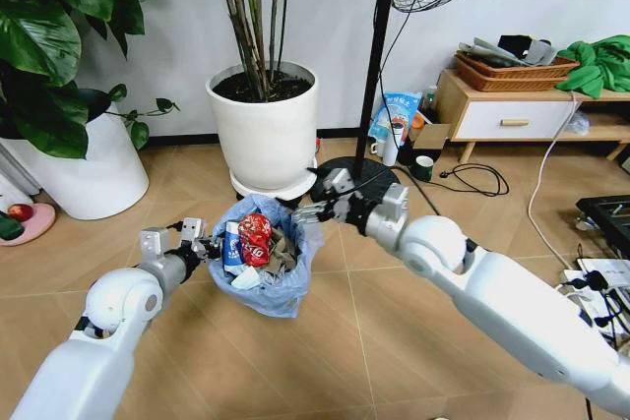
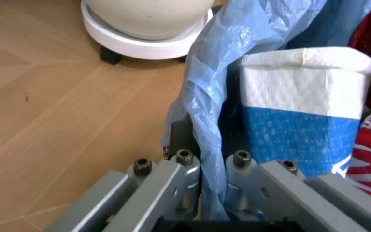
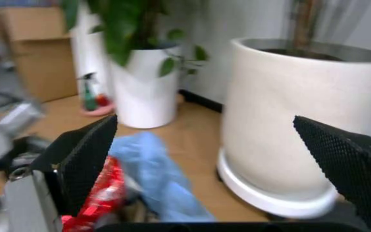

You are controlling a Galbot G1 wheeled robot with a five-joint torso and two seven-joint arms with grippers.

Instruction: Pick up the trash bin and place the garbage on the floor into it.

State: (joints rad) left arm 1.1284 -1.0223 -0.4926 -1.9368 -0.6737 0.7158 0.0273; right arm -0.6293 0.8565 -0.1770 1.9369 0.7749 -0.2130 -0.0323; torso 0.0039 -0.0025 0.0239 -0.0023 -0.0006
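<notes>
The trash bin (image 1: 266,268), a small dark bin with a wrinkly light-blue bag liner, is in the middle of the tan floor (image 1: 345,351). My left gripper (image 1: 202,243) is shut on its near-left rim; the left wrist view has the fingers (image 2: 185,166) pinching the blue liner (image 2: 218,82). Garbage lies inside: a crumpled red wrapper (image 1: 255,236), a blue-white paper cup and grey-white scraps. The blue-white cup (image 2: 299,121) stands just inside the rim. My right gripper (image 1: 315,210) hovers open over the bin's far-right rim, its pads (image 3: 89,159) wide apart above the liner (image 3: 153,174) and the red wrapper (image 3: 102,198).
A large white plant pot (image 1: 264,125) on a wheeled saucer stands just behind the bin, another pot (image 1: 84,164) at the left. The fan pole (image 1: 379,56) and its round base (image 1: 356,176) are close behind my right gripper. Cables (image 1: 477,179) and a low cabinet (image 1: 512,115) lie to the right.
</notes>
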